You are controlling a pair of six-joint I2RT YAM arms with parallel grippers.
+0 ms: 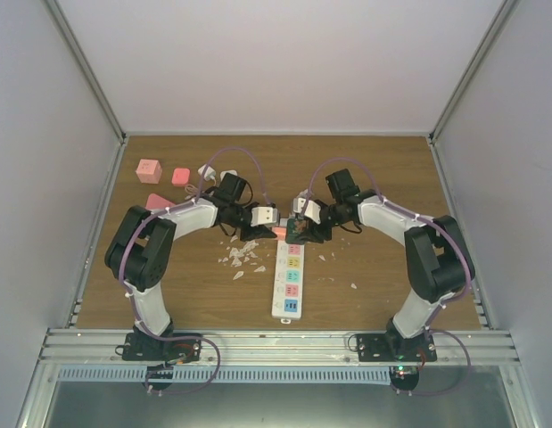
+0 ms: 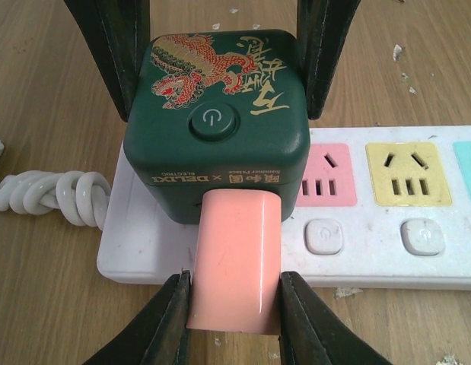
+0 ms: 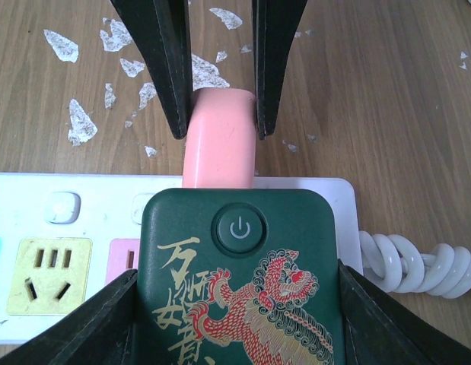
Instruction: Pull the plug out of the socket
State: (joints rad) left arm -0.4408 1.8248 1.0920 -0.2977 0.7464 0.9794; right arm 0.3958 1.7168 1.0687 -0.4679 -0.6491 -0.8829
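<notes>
Pink in colour, the plug point(image 2: 235, 258) juts sideways from the dark green cube adapter point(image 2: 216, 129), which sits at the cord end of the white socket point(image 2: 387, 251) lying mid-table point(image 2: 52, 91). The left gripper point(image 2: 235, 285) clamps the plug, whose long axis points toward the left arm. The right gripper point(image 3: 237, 274) straddles and grips the cube adapter. Extraction, I judge, runs leftward along that axis.

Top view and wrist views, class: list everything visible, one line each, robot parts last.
long white plastic power strip: one, pastel outlet faces, table centre
dark green dragon-printed cube adapter: one, on strip's far end
pink rounded plug: one, in cube's side
coiled white cord: one, at strip's far end
pink blocks: three, table's far left
white paper-like scraps: many, mostly left of strip
brown wooden table: one, under everything
left gripper: one, black, shut on plug
right gripper: one, black, shut on cube
</notes>
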